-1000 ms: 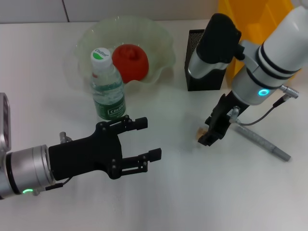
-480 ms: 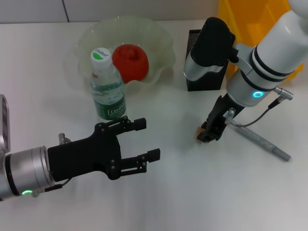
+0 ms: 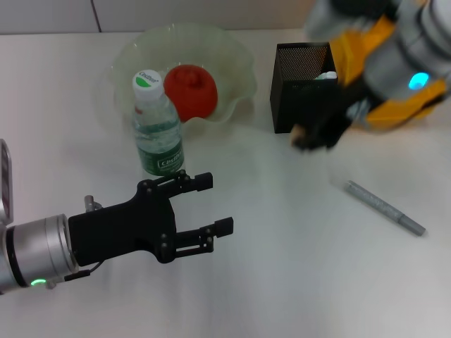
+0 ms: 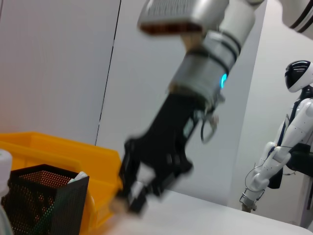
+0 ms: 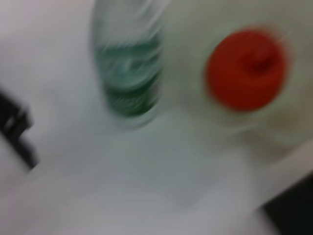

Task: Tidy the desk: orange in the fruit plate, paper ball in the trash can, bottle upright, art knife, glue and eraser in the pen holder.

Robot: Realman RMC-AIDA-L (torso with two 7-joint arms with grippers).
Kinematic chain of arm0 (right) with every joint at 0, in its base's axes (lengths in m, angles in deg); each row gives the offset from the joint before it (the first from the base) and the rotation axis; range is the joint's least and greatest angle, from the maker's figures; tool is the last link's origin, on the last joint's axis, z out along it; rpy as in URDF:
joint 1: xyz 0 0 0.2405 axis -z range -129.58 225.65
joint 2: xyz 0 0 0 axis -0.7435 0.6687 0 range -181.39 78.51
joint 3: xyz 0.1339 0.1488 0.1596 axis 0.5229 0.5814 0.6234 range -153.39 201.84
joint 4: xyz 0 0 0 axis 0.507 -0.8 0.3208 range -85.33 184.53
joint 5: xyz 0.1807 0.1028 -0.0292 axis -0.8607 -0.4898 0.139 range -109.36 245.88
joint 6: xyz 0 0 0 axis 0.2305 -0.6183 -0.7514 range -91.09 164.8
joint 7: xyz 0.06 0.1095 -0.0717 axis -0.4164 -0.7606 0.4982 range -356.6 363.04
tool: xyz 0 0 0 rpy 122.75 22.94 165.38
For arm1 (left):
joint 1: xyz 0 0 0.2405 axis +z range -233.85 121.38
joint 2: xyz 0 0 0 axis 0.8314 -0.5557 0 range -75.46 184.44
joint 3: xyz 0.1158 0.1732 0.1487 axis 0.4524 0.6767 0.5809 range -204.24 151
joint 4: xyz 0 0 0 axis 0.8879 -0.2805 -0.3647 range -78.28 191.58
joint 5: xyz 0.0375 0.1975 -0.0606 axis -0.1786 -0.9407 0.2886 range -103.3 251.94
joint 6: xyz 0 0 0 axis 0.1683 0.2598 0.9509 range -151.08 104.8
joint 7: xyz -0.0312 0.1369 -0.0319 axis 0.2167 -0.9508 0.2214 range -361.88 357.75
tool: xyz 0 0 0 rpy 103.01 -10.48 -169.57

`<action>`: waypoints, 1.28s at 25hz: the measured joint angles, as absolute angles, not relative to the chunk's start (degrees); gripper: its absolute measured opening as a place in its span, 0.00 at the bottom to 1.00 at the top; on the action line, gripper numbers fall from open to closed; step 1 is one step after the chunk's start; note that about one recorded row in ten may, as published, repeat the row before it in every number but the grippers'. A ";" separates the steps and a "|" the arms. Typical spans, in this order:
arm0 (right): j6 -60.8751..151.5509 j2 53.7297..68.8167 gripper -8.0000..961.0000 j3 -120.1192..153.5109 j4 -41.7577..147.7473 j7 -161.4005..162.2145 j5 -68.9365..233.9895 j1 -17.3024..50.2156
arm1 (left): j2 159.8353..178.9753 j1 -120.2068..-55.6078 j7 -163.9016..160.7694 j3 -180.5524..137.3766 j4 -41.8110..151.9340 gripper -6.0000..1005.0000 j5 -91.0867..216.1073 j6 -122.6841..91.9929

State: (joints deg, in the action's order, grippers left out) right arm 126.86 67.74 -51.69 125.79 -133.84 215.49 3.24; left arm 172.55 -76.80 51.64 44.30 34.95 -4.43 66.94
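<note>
In the head view I see my right gripper (image 3: 318, 135) just beside the front corner of the pen holder (image 3: 301, 97), low, and very blurred. A small tan thing, which I take for the eraser (image 3: 298, 132), shows at its tip, but I cannot tell if the fingers really pinch it. Behind the gripper, on the far side of the holder, stands the yellow bin (image 3: 394, 77). The art knife (image 3: 385, 208) lies on the desk (image 3: 282, 282), well apart on the near side of the gripper. My left gripper (image 3: 194, 213) hovers with its fingers spread, holding nothing; the bottle (image 3: 156, 125) stands upright just beyond it, and the orange (image 3: 190, 91) is already in the fruit plate (image 3: 232, 56).

In the left wrist view the right gripper (image 4: 142, 193) hangs low over the desk, and the pen holder (image 4: 44, 200) is near it on one side. The holder's rim is higher than the fingertips.

The right wrist view is smeared; I only recognise the bottle (image 5: 128, 73) and the orange (image 5: 244, 68).

I judge that I must raise the gripper above the rim first, centre it over the opening, and release only there. If I go sideways now, I may knock the holder.
</note>
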 joint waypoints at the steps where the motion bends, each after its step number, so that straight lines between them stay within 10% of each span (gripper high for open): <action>1: 126.86 67.74 0.25 -51.69 125.79 -133.84 215.49 3.24 | 172.53 -76.80 51.64 44.30 34.95 0.80 -4.42 66.99; 22: 108.48 67.65 0.33 -45.54 113.50 -135.44 221.50 -2.74 | 172.61 -77.08 51.76 44.30 34.95 0.80 -4.29 66.53; 32: 129.29 67.71 0.63 -46.28 129.97 -134.95 221.18 2.61 | 172.61 -77.02 52.04 44.30 34.89 0.80 -4.25 66.32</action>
State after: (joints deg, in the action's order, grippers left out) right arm 129.29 67.71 -46.28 129.97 -134.95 221.18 2.61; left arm 172.61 -77.02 52.04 44.30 34.89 -4.25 66.32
